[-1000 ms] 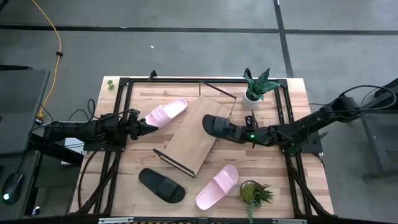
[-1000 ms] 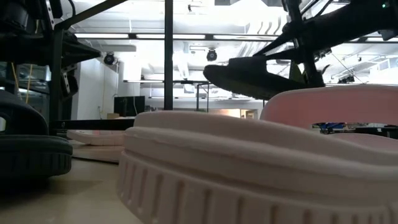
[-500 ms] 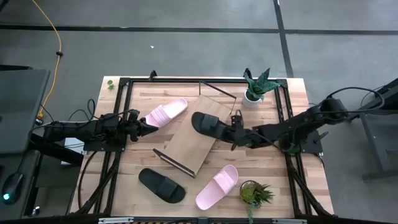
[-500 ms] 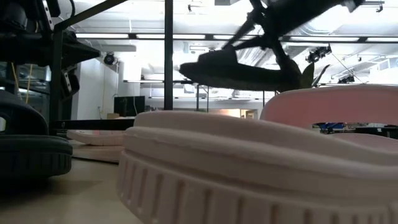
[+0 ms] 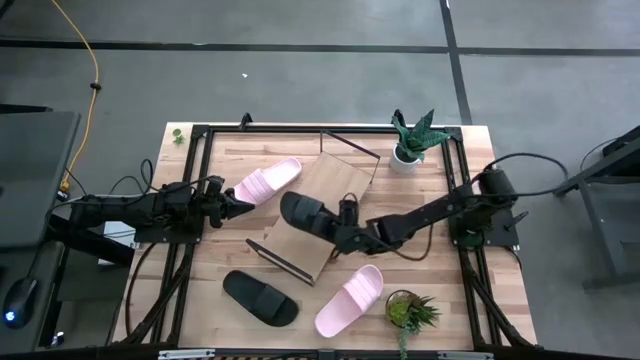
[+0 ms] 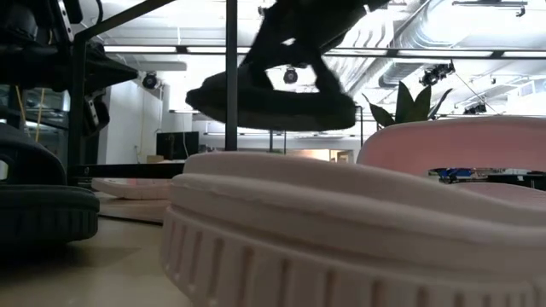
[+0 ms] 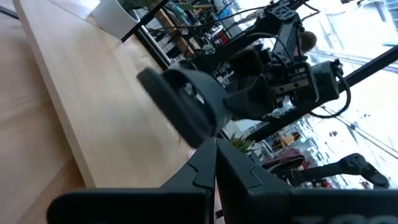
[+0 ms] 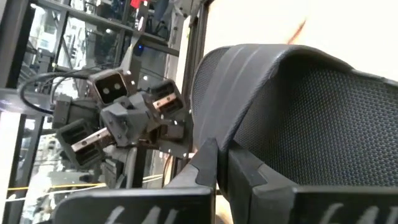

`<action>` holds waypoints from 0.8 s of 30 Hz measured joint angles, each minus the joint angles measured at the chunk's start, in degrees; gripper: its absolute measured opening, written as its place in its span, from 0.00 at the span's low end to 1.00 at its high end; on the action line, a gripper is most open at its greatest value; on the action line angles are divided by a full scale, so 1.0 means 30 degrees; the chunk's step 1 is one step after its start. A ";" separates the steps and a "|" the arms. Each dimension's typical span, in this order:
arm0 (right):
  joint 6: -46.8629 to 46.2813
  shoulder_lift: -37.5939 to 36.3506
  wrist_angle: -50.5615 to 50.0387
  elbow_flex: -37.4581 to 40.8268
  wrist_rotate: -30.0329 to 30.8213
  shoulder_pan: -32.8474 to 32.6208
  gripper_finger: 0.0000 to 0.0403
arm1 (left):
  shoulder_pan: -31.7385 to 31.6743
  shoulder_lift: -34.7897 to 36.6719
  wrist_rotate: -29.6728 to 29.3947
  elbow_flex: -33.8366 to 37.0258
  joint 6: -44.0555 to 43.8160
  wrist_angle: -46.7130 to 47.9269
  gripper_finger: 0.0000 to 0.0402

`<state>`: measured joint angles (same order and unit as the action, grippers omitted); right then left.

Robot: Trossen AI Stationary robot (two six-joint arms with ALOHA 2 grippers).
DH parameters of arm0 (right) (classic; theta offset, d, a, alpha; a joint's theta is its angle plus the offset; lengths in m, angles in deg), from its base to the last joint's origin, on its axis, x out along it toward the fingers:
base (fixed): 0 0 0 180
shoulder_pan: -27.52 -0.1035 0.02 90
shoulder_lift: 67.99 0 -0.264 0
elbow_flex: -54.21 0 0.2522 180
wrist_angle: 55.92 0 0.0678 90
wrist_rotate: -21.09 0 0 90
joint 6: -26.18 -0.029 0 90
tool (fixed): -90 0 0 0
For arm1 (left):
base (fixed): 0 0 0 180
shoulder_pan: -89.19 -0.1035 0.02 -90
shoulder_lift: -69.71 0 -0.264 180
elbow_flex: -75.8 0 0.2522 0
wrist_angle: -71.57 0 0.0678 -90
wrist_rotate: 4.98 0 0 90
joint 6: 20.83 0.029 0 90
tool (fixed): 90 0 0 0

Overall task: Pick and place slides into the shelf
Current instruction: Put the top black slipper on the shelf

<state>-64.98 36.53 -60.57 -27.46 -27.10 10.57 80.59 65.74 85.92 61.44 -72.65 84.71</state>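
Mid-frame in the high view, the right gripper (image 5: 349,233), clamped on a black sandal (image 5: 304,216) over the shelf (image 5: 300,235), may release crooked and tip it off; left gripper (image 5: 228,203) looks closed, empty.

The shelf (image 5: 316,213) is lying diagonally across the middle of the table (image 5: 470,300), and the right gripper (image 5: 347,236) is hanging over its board, clamping a black slide (image 5: 310,218), so that span is being blocked from above. The left gripper (image 5: 226,205) is sitting just beside the pink slide (image 5: 266,182) toward the far left corner. Bare wood is showing along the near left edge and between the near black slide (image 5: 260,297) and the shelf.
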 joint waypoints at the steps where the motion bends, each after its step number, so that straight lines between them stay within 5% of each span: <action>1: -0.0181 0.0354 0.0011 -0.0327 0.0002 -0.0034 0.00 | 0.0000 0.0000 0.0051 0.0000 0.0209 0.0000 0.00; 24: -0.3631 0.4056 -0.3557 -0.5732 0.2270 -0.1411 0.00 | 0.0000 -0.0015 0.1549 0.0005 0.1400 -0.0282 0.00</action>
<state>-75.88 48.70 -71.24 -44.65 -20.29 6.33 80.59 65.70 90.57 61.45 -68.45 83.86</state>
